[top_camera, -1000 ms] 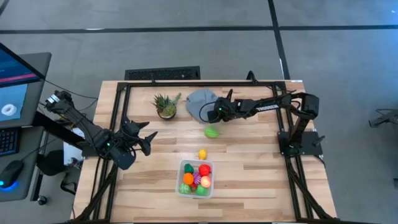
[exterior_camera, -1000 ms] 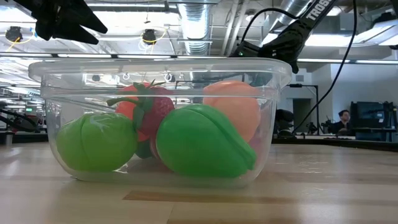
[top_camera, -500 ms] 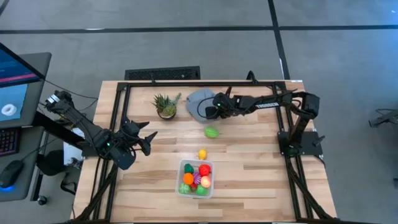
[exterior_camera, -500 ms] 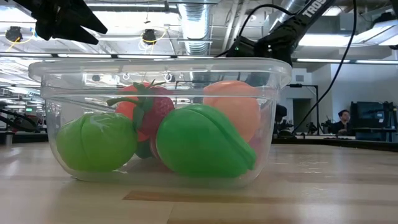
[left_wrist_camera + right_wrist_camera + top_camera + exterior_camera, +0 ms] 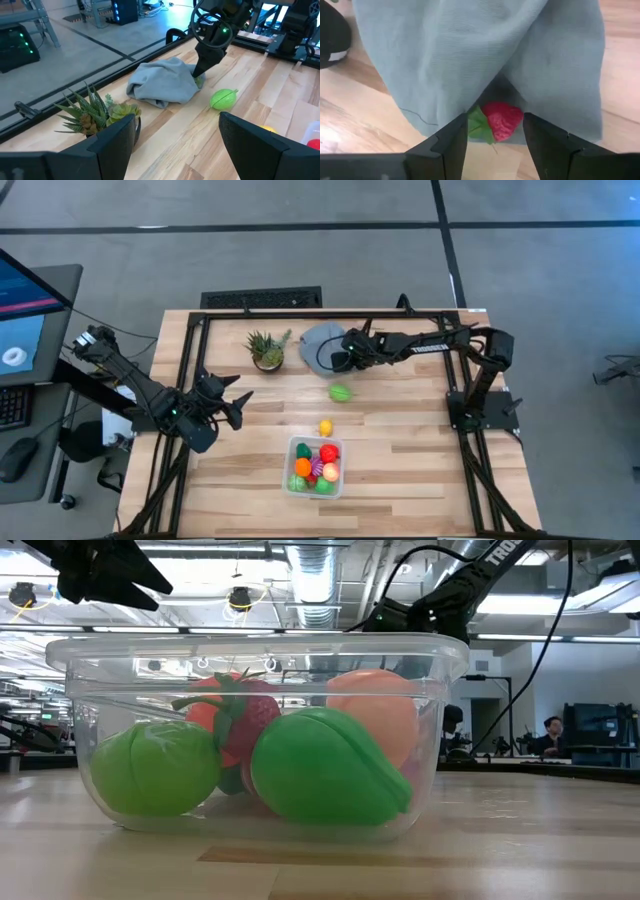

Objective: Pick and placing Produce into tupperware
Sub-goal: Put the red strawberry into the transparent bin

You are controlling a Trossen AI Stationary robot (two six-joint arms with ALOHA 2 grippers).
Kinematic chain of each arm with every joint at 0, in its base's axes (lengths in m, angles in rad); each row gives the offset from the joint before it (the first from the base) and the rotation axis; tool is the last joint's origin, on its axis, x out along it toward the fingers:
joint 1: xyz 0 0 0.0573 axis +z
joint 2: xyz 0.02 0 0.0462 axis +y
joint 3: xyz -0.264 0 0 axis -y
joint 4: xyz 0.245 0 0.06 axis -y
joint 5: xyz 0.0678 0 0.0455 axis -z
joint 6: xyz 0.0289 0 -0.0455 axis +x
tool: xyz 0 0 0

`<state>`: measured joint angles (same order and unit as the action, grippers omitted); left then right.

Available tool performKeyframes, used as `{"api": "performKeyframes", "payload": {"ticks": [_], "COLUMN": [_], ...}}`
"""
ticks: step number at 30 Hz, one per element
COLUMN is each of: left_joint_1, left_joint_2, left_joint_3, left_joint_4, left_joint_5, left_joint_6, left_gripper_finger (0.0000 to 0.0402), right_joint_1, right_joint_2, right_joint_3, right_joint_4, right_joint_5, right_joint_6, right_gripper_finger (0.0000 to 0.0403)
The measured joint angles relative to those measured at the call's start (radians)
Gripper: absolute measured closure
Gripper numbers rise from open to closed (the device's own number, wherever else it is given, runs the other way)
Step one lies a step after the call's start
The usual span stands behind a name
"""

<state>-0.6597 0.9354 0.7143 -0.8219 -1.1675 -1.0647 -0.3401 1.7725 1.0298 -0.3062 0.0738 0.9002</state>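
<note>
The clear tupperware sits near the table's near edge with several toy produce pieces inside; the low view shows green, red and peach ones. A green piece and a yellow piece lie on the wood. A red strawberry with green leaves peeks out from under the grey cloth. My right gripper is open at the cloth's near edge, one finger on each side of the strawberry. My left gripper waits open over the table's left part. My right gripper comes down slanting from the table's right at the cloth's near edge. Its open fingers stand on either side of the strawberry. Whether they touch the strawberry or the cloth, I cannot tell.
A spiky green potted plant stands left of the cloth. A black frame runs around the table. Bare wood lies between the cloth and the tupperware. A person sits far off in the room.
My right gripper has moved a little toward the table's left, up to the near edge of the grey cloth. The produce and the tupperware have stayed where they were.
</note>
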Motion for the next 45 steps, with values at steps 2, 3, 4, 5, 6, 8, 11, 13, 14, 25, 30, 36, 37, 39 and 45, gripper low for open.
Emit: {"api": "performKeyframes", "payload": {"ticks": [2, 3, 4, 5, 6, 8, 11, 13, 14, 25, 30, 36, 37, 39, 45], "left_joint_1": [0.000, 0.000, 0.000, 0.000, 0.000, 0.000, 0.000, 0.000, 0.000, 0.000, 0.000, 0.000, 0.000, 0.000, 0.000], "left_joint_2": [0.000, 0.000, 0.000, 0.000, 0.000, 0.000, 0.000, 0.000, 0.000, 0.000, 0.000, 0.000, 0.000, 0.000, 0.000], "left_joint_3": [0.000, 0.000, 0.000, 0.000, 0.000, 0.000, 0.000, 0.000, 0.000, 0.000, 0.000, 0.000, 0.000, 0.000, 0.000], "left_joint_4": [0.000, 0.000, 0.000, 0.000, 0.000, 0.000, 0.000, 0.000, 0.000, 0.005, 0.005, 0.005, 0.005, 0.005, 0.005], "left_joint_5": [-0.005, -0.008, -0.008, -0.008, -0.008, -0.008, -0.008, -0.009, -0.009, -0.005, 0.004, 0.004, 0.003, 0.001, 0.000], "left_joint_6": [0.000, 0.005, 0.006, 0.006, 0.006, 0.006, 0.006, 0.006, 0.006, -0.003, -0.005, -0.005, -0.005, -0.005, -0.005], "left_gripper_finger": [0.0123, 0.0123, 0.0123, 0.0123, 0.0123, 0.0123, 0.0123, 0.0123, 0.0123, 0.0123, 0.0123, 0.0123, 0.0123, 0.0123, 0.0123], "right_joint_1": [0.000, 0.000, 0.002, 0.004, 0.006, 0.018, 0.032, 0.039, 0.040, 0.047, 0.046, 0.043, 0.041, 0.036, 0.030], "right_joint_2": [0.000, 0.000, 0.000, 0.000, 0.000, 0.000, 0.000, 0.000, 0.000, 0.000, 0.000, 0.000, 0.000, 0.000, 0.001], "right_joint_3": [0.000, 0.000, 0.000, 0.000, 0.000, 0.000, 0.000, 0.000, 0.000, 0.000, 0.000, 0.000, 0.000, 0.000, 0.000], "right_joint_4": [0.008, 0.010, 0.010, 0.010, 0.011, 0.023, 0.051, 0.056, 0.054, 0.040, 0.038, 0.037, 0.037, 0.037, 0.032], "right_joint_5": [0.000, 0.000, 0.000, 0.000, 0.000, -0.001, 0.001, 0.001, 0.002, 0.002, 0.000, 0.000, -0.001, -0.002, -0.044], "right_joint_6": [0.000, -0.001, -0.001, -0.002, -0.005, -0.018, -0.040, -0.045, -0.051, -0.162, -0.184, -0.222, -0.229, -0.243, -0.304], "right_gripper_finger": [0.0191, 0.0191, 0.0192, 0.0193, 0.0193, 0.0194, 0.0196, 0.0196, 0.0196, 0.0196, 0.0196, 0.0196, 0.0196, 0.0196, 0.0196]}}
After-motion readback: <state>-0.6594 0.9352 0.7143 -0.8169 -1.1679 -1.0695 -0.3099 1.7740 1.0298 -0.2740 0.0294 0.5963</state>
